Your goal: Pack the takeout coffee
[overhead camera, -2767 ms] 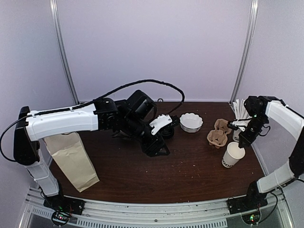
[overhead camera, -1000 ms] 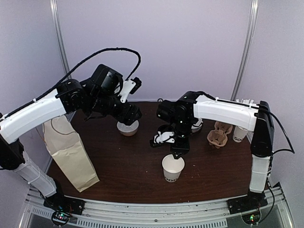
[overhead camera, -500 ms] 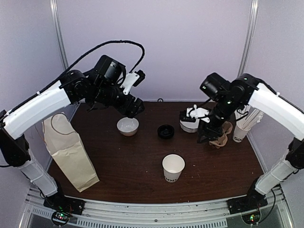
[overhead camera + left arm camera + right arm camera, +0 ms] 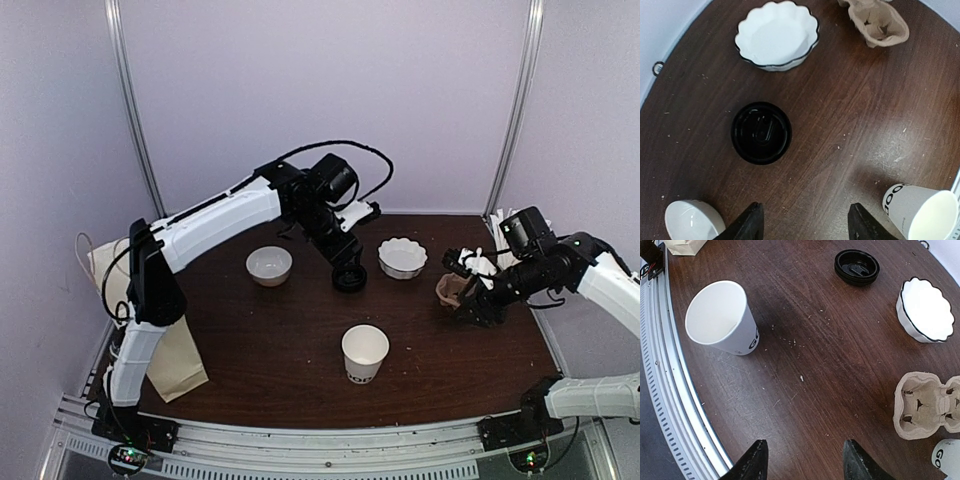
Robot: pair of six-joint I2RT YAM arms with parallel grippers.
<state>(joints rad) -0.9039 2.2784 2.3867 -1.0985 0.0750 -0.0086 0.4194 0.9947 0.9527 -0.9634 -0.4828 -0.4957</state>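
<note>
Standing near the table point(image 4: 260, 350) edge, cup point(image 4: 365, 352) has wood around; lid point(image 4: 349, 277) well apart; both jaws spread.

Left arm point(image 4: 222, 215) stretched forward and toward centre, wrist bent down; left gripper point(image 4: 805, 227) aimed downward, fingers parted, nothing between. Right arm point(image 4: 612, 280) low, reaching inward; right gripper point(image 4: 805, 462) tilted down, fingers parted, empty.

Soft even overhead light; faint shadow by cup point(image 4: 722, 317); sheen on table point(image 4: 900, 145); wrist cams fisheye, sharp.
</note>
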